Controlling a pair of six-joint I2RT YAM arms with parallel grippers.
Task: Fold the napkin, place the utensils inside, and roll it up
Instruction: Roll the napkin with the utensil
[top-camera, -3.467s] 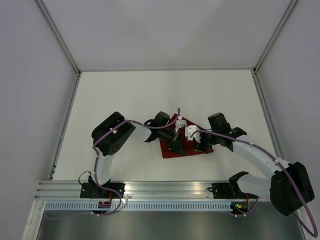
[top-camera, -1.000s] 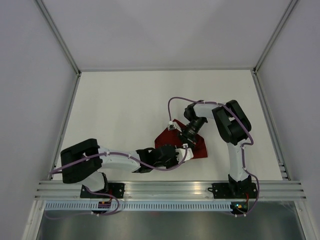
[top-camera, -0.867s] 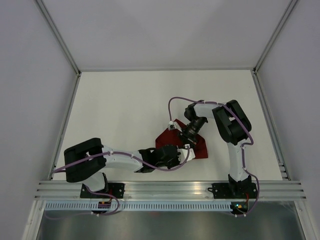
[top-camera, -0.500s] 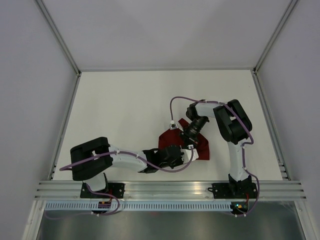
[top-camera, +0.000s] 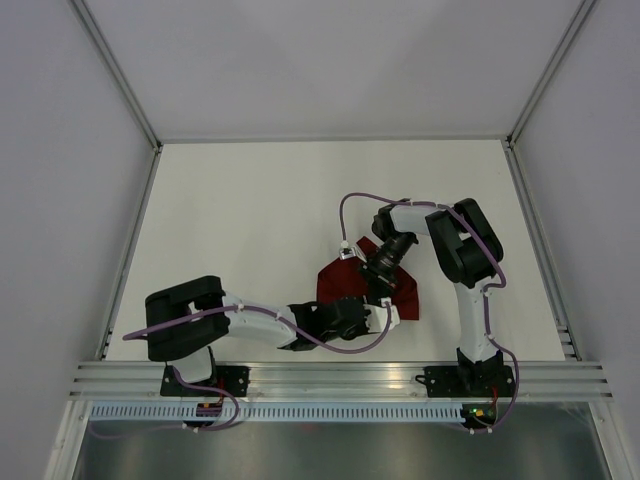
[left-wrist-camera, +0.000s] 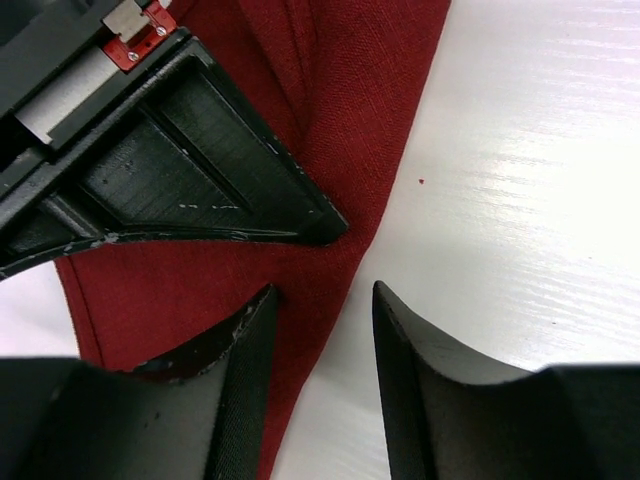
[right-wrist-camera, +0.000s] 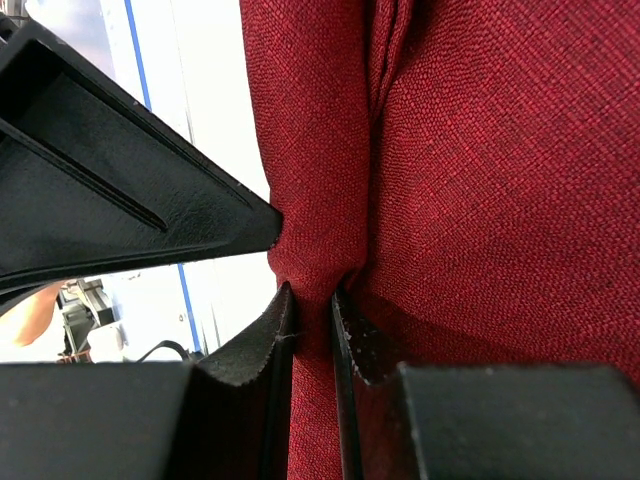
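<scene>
"Near the middle of the surface (top-camera: 250, 210), what is that red thing?"

"That is the napkin (top-camera: 333, 281). It lies bunched up, a bit nearer my side than the far side, with folds running along it."

"Which claw has it?"

"My right claw (right-wrist-camera: 310, 300) is clenched on a raised ridge of the cloth. My left claw (left-wrist-camera: 325, 292) is released, jaws apart, with nothing in them. One finger (left-wrist-camera: 235, 350) is over the napkin's edge. The other is over bare white."

"Is the napkin hard to hold?"

"I think it is light and very soft. It is thin and woven, so it will flop and wrinkle, and slide if I tug. It will not break."

"Where should you grab it?"

"At an edge or a corner. Or on a ridge that sticks up, like my right claw does. Flat cloth gives me nothing to bite."

"What is the surface like?"

"White, flat and a bit shiny. I think cloth slips on it easily."

"Is there room?"

"Lots of white shows behind the napkin and to both sides. Grey walls (top-camera: 60, 200) stand left, right and back, well apart from it. But my two claws are just beside each other, so they could bump."
</scene>
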